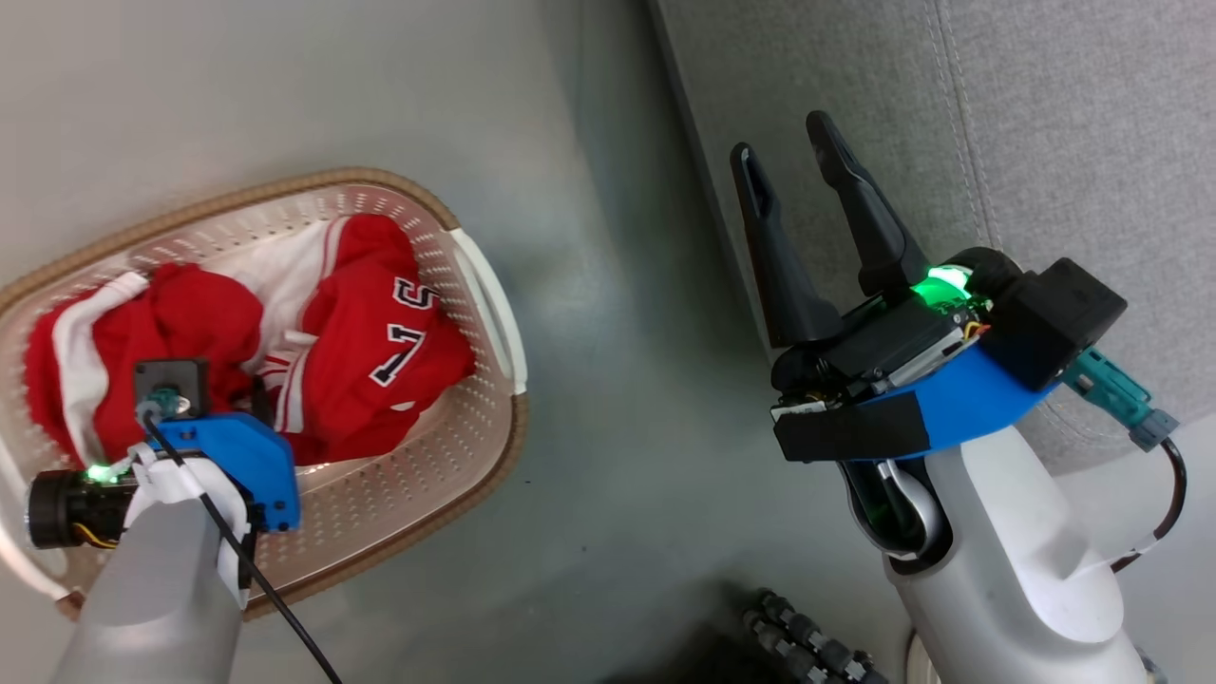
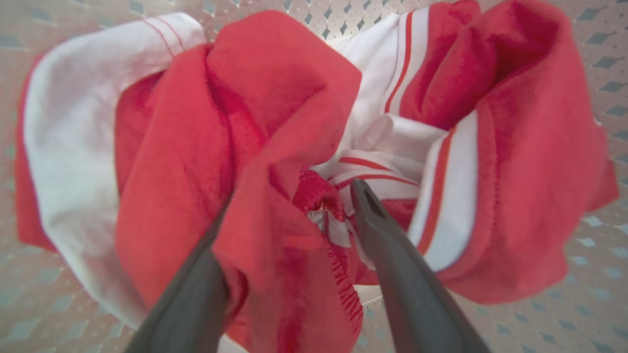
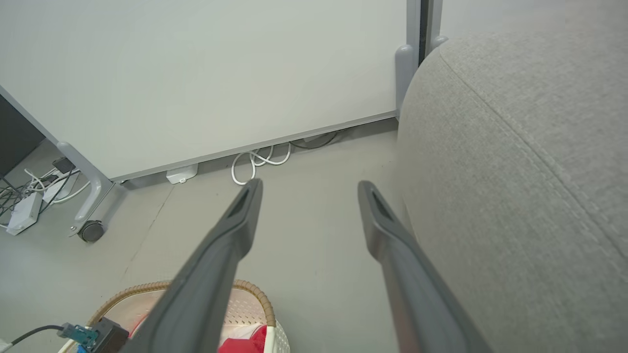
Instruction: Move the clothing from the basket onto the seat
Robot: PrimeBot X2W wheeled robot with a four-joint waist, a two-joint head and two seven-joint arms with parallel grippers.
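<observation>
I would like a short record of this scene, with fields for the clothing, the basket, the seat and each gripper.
clothing: two red garments, crumpled, inside the basket; one shows numerals
basket: on the floor, left of the seat
seat: no clothing on the visible part
left gripper: open, fingers pushed into the clothing
right gripper: open, holding nothing, beside the seat
</observation>
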